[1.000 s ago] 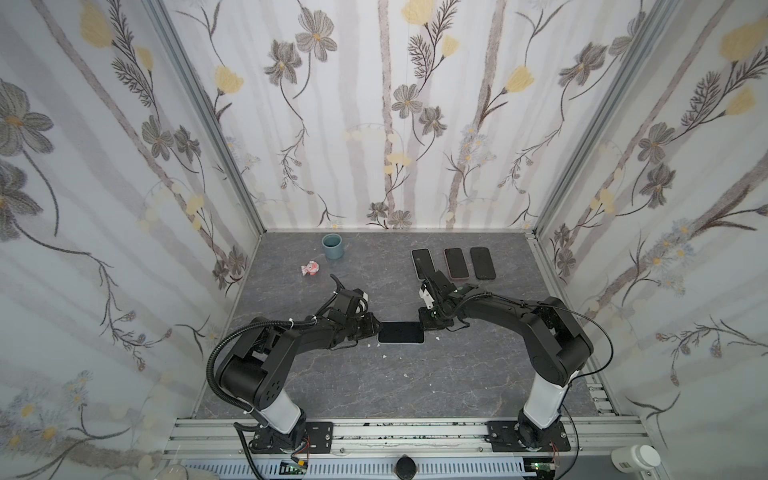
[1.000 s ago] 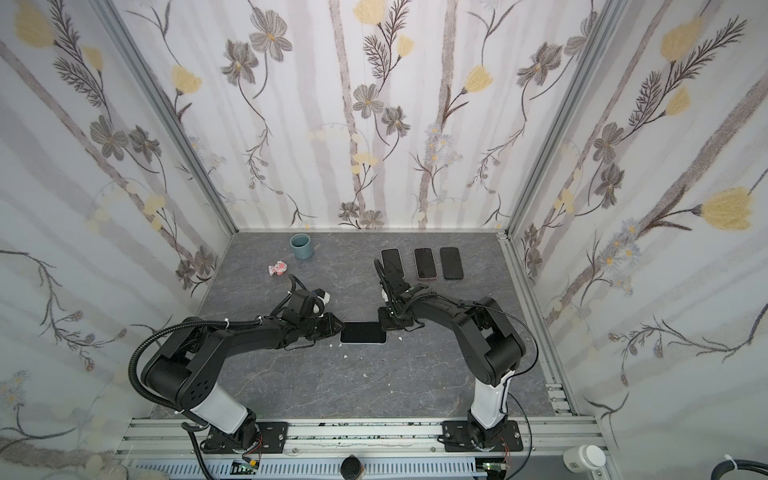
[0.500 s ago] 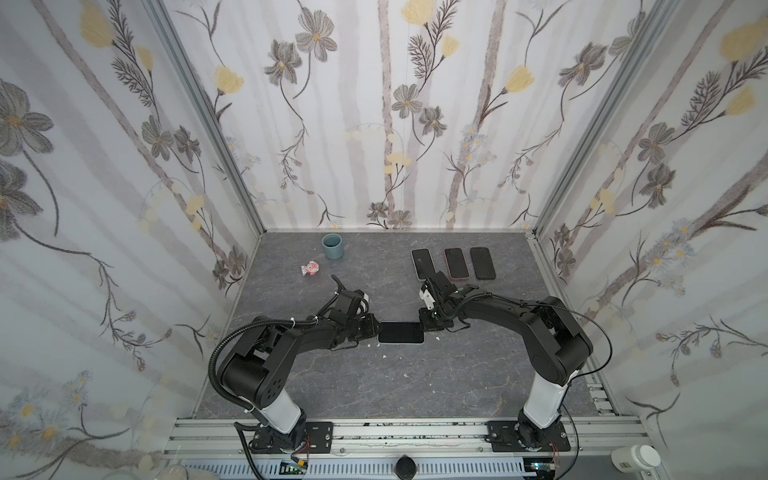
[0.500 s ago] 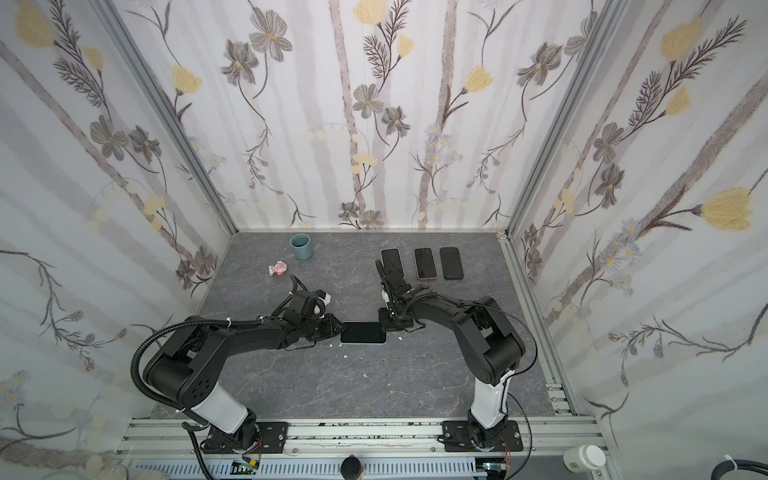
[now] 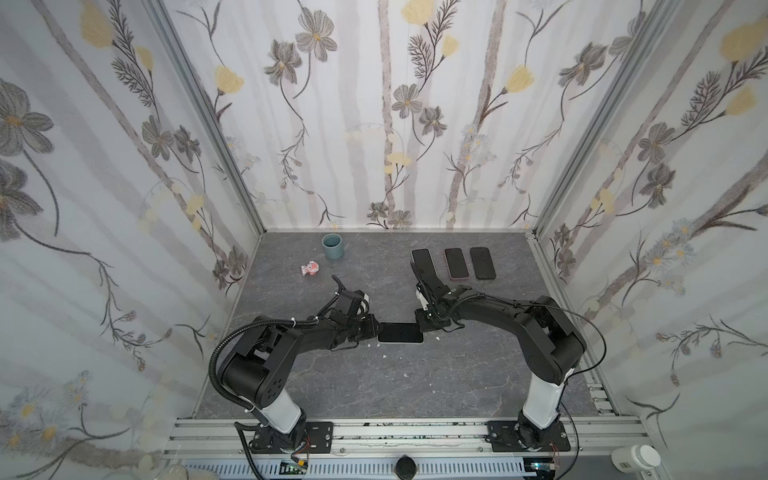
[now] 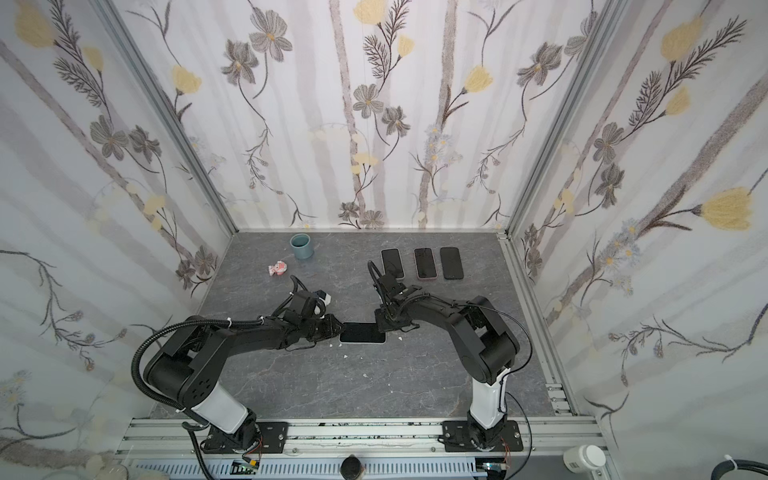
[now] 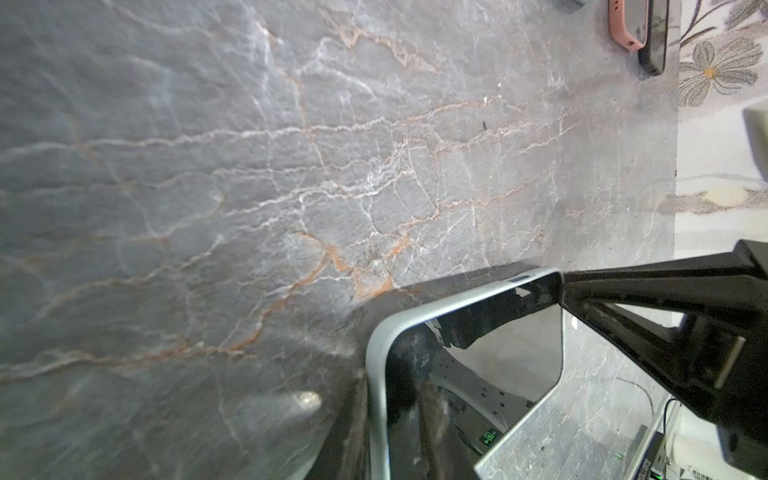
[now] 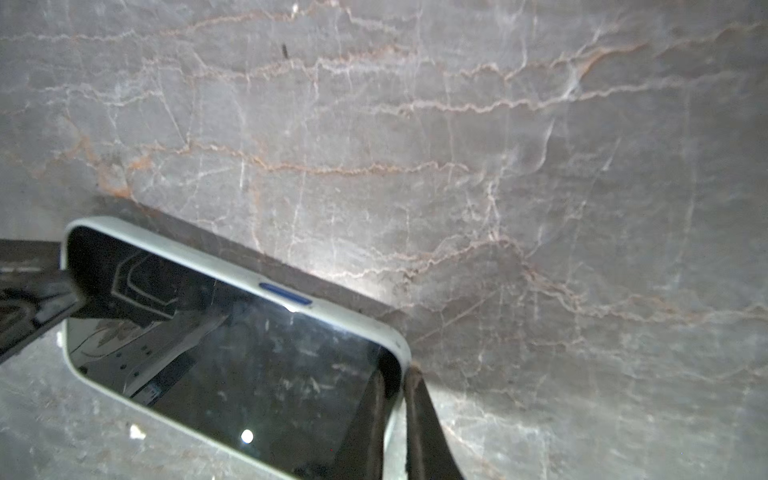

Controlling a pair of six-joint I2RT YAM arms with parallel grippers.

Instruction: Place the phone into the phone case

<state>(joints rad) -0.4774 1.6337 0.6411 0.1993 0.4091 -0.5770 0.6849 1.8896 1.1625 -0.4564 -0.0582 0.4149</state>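
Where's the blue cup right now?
In both top views the cup stands at the back left of the table, close beside the pink toy.

Phone (image 6: pixel 362 332) (screen up) flat on table (image 6: pixel 332 386).

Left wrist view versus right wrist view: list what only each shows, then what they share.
Only the left wrist view: a pink-cased phone and a black phone, with the floral wall behind them. Only the right wrist view: the blue side button shown plainly on the rim of the pale grey case; the left wrist view gives at most a bluish trace. Both: the black-screened phone framed by that case on the grey veined marble tabletop, with the left gripper and right gripper at its opposite ends.
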